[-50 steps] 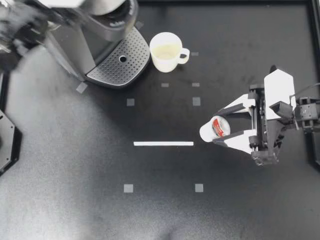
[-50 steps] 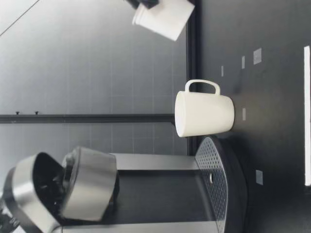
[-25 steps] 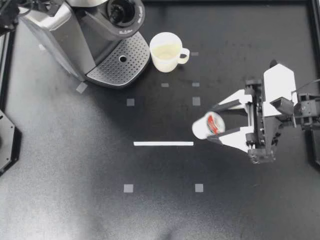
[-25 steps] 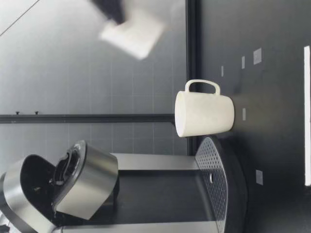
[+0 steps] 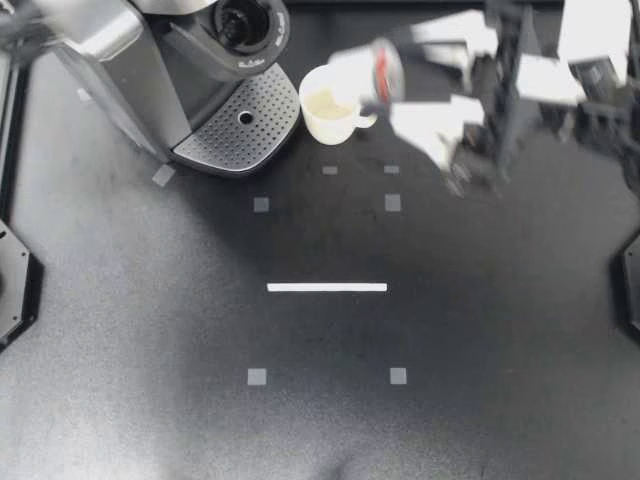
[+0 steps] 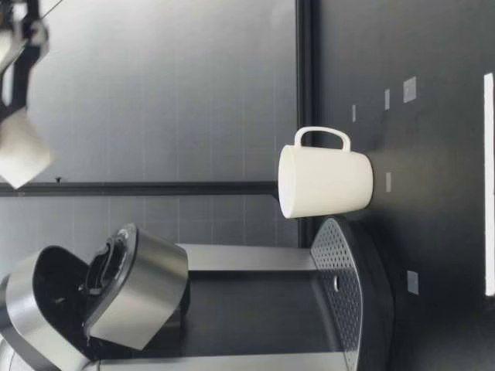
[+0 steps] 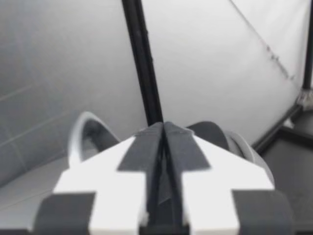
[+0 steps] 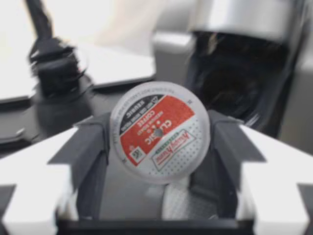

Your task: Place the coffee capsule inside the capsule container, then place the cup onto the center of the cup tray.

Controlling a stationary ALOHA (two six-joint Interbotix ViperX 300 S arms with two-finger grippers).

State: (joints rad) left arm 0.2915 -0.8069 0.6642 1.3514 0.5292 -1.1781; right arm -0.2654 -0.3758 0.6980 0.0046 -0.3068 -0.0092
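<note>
While the right gripper (image 5: 398,78) is pinching the coffee capsule (image 5: 362,70) by its sides, it's looking light and crushable; gripping gently under the stiffer rim is seeming safest.

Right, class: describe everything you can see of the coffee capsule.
The coffee capsule is a small white pod with a round foil lid printed red and silver. It is held on its side, high above the table, clamped by my right gripper between both fingers, lid toward the wrist camera. Nothing else touches it.
</note>
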